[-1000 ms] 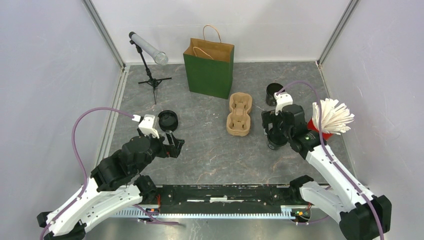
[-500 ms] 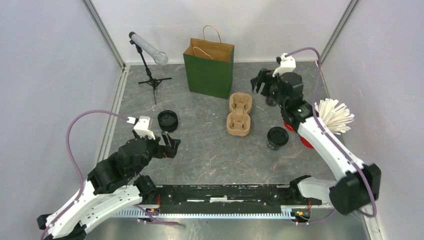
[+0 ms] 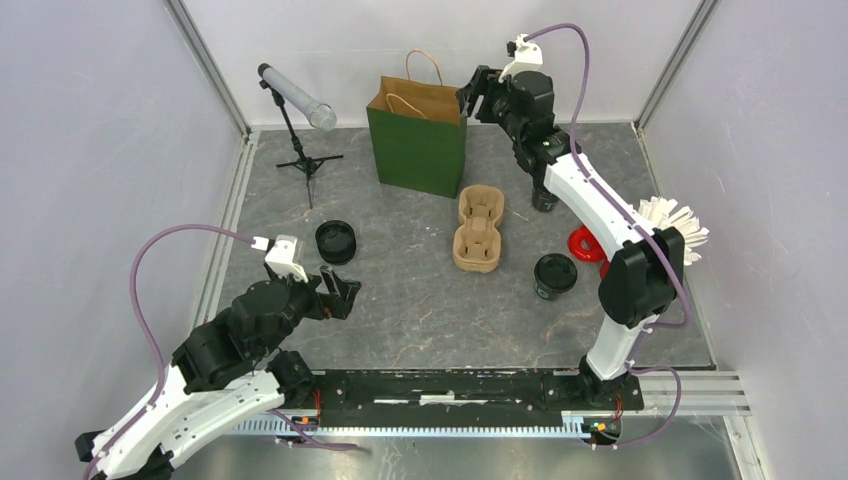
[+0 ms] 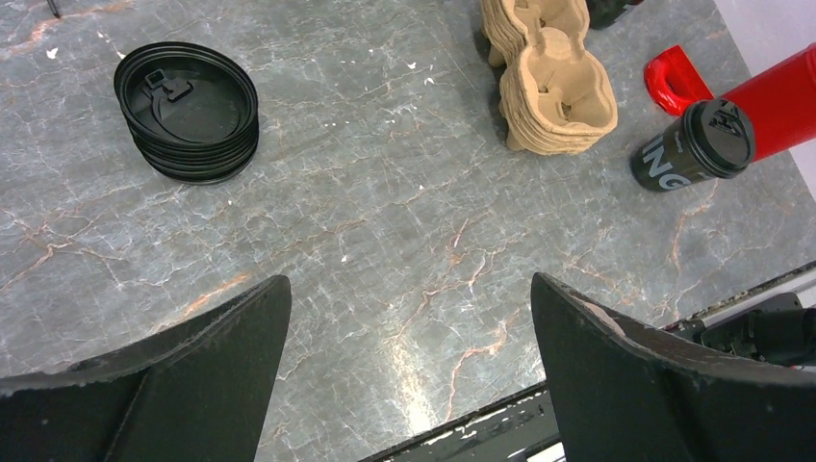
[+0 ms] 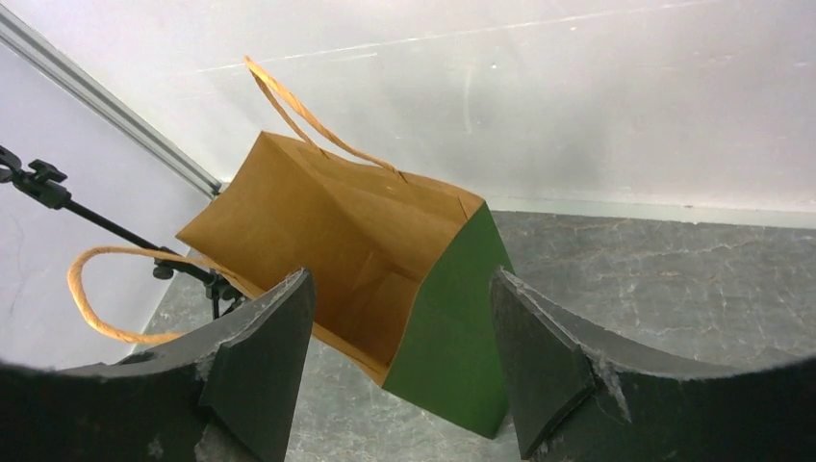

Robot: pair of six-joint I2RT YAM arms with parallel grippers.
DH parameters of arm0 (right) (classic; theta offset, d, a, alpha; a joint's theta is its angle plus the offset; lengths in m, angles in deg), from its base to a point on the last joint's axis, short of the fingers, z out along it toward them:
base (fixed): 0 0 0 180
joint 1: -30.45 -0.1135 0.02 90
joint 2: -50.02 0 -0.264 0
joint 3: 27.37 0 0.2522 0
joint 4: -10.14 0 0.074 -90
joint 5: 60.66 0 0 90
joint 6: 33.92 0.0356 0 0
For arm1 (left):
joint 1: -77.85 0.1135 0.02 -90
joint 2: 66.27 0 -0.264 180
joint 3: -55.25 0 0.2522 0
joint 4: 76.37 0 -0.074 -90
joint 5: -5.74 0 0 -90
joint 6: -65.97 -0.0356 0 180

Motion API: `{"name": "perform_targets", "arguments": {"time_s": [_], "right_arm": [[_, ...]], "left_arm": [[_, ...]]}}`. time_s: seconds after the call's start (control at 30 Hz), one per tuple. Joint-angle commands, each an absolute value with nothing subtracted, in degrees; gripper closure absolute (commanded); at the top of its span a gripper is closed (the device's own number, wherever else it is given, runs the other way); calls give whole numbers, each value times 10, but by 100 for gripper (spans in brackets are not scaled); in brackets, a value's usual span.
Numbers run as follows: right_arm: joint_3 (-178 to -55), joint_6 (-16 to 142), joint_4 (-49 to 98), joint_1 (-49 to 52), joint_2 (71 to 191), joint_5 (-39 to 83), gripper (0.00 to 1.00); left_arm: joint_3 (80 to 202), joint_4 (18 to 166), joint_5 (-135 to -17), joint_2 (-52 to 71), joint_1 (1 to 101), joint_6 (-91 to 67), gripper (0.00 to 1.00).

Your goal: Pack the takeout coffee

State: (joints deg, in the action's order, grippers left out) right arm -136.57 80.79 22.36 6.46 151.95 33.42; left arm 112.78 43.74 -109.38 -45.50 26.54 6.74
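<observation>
Right of the pulp tray [image 3: 478, 228], takeout coffee [image 3: 555, 275] standing upright, untouched

Robotics lab test cell, as I see it from my remote station: white panel walls [image 3: 90, 150] in aluminium framing [image 3: 207, 65] box in a grey marbled tabletop [image 3: 420, 300]. A black mounting rail [image 3: 450, 385] runs along its near edge, and a tube on a small tripod [image 3: 293, 95] stands back left (café props, a green paper bag [image 3: 418, 150] and a pulp cup carrier [image 3: 478, 230], sit on the tabletop).

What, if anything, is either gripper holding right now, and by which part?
Nothing is held: the left gripper hangs open over the table, the right gripper open near the paper bag; the takeout coffee stands free.
</observation>
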Motion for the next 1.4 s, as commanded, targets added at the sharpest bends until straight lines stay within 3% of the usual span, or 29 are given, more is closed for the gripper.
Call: {"name": "perform_targets", "arguments": {"time_s": [0.0,0.53,0.73,0.9,1.13,1.37], "right_arm": [[-1438,769,271,65,1545,347,28],[-1476,769,311,37,1602,397,40],[-1481,755,315,34,1607,418,59],[-1476,756,311,33,1594,403,65],[-1387,822,244,32,1535,311,65],[-1337,856,180,20,1515,213,56]], "left_arm": [[1130,463,-1082,-443,263,47,0],[1129,462,-1088,-448,263,48,0],[1130,462,-1090,-449,263,47,0],[1130,462,-1091,-449,263,47,0],[1130,462,-1092,-448,263,47,0],[1129,462,-1093,-449,263,47,0]]}}
